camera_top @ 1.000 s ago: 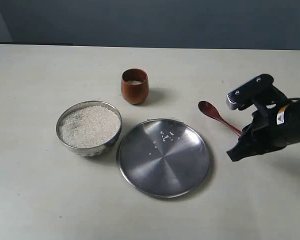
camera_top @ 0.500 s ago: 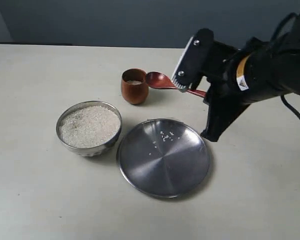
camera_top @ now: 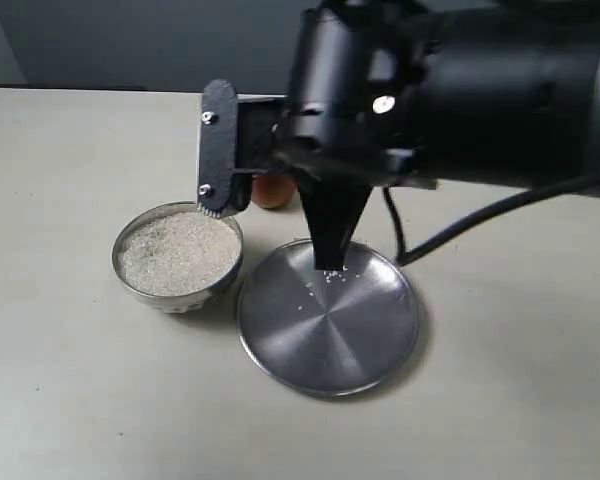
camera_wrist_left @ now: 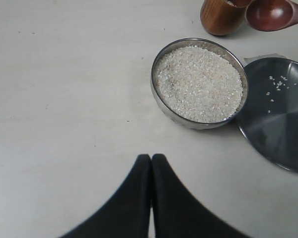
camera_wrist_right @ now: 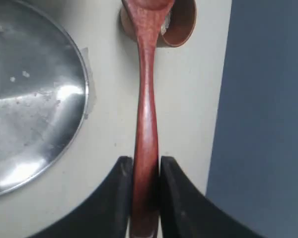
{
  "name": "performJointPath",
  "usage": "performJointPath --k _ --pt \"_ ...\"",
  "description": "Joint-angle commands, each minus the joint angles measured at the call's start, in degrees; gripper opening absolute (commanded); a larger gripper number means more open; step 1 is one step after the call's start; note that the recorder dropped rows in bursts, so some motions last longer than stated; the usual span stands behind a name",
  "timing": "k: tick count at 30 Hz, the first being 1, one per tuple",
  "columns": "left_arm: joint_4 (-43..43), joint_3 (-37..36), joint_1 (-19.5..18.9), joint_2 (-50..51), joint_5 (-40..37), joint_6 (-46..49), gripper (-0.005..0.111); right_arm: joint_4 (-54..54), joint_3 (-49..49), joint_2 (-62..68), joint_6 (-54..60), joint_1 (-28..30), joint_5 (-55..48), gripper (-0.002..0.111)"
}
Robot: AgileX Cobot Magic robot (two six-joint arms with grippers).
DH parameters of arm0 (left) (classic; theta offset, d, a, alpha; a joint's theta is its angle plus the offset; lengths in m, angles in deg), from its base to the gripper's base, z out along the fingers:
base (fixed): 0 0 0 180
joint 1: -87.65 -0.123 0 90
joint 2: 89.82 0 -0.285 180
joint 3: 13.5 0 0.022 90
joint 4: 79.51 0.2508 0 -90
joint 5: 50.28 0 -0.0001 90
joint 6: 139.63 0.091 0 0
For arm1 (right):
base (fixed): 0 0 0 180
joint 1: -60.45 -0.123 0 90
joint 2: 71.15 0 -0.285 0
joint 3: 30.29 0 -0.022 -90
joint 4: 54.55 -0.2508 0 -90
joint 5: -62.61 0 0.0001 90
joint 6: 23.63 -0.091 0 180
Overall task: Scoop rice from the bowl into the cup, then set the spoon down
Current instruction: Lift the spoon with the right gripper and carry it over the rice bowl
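The steel bowl [camera_wrist_left: 197,119] is heaped with white rice [camera_wrist_left: 198,83] and also shows in the exterior view [camera_top: 180,292]. The wooden cup [camera_wrist_left: 219,19] stands behind it, and in the exterior view only a sliver of the cup [camera_top: 270,194] peeks out under my right arm [camera_top: 440,100]. My right gripper [camera_wrist_right: 145,161] is shut on the handle of the wooden spoon [camera_wrist_right: 145,114]. The spoon's oval bowl [camera_wrist_left: 268,14] hovers at the cup's [camera_wrist_right: 183,25] mouth and looks empty. My left gripper [camera_wrist_left: 151,157] is shut on nothing, above bare table near the bowl.
A flat steel plate [camera_top: 328,330] with a few stray grains lies beside the bowl, toward the right; it shows too as the plate [camera_wrist_right: 30,109] under the spoon's side. The right arm hides much of the far table.
My right arm has swung left across the table with the spoon, from the right side to the cup, and now blocks the exterior view of the cup. Bowl and plate have stayed put.
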Motion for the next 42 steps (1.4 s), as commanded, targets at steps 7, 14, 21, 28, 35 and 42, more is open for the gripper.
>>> performJointPath --k 7,14,21,28,35,42 --pt "0.22 0.23 -0.07 0.18 0.15 -0.13 0.0 14.57 -8.95 14.67 -1.22 -7.29 -12.44 -0.001" --pt "0.22 0.23 -0.07 0.18 0.15 -0.13 0.0 17.12 -9.09 17.44 -3.85 -8.67 -12.44 -0.001" --pt "0.22 0.23 -0.07 0.18 0.15 -0.13 0.0 16.4 -9.09 17.44 -4.94 -8.67 -11.41 -0.001" --pt "0.22 0.23 -0.07 0.18 0.15 -0.13 0.0 12.34 -9.09 17.44 -5.04 -8.67 -8.99 -0.001" --pt "0.32 0.23 -0.07 0.18 0.15 -0.13 0.0 9.55 -9.09 17.44 -4.66 -8.67 -7.78 -0.001" --pt "0.32 0.23 -0.07 0.18 0.15 -0.13 0.0 6.86 -9.09 17.44 -4.25 -8.67 -6.03 -0.001"
